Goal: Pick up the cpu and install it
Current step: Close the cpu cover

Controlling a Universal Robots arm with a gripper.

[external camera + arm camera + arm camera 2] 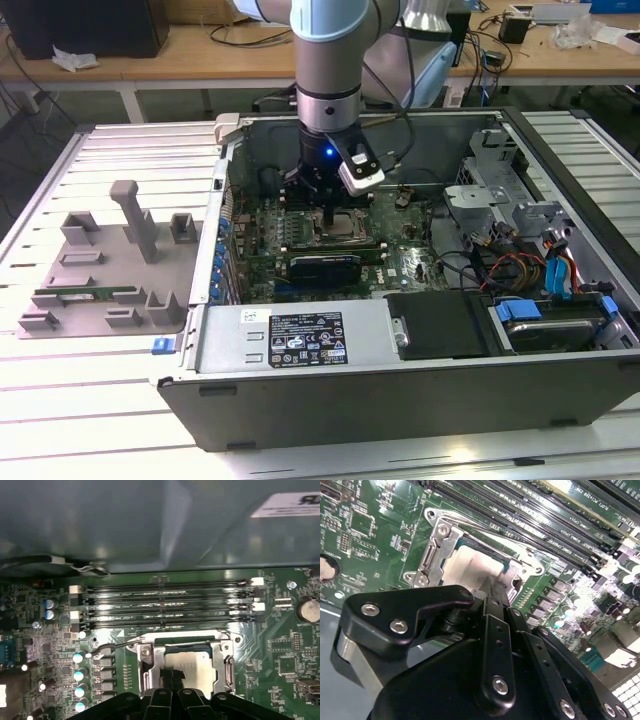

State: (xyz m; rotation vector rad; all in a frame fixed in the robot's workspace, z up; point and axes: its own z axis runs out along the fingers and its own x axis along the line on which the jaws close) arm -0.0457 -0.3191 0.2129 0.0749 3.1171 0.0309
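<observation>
where the cpu (194, 661) lies flat in the metal-framed socket (148, 660) inside the computer case (420, 385), the gripper (172, 676) hangs right over it, drawn narrow, tips at its silver top; contact is unclear.

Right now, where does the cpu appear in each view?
Exterior view: the cpu sits on the motherboard, under the gripper.
Second wrist view: pale square just beyond the gripper.
First wrist view: pale square ahead of the gripper.
Shared landmark: the metal frame around it.
</observation>
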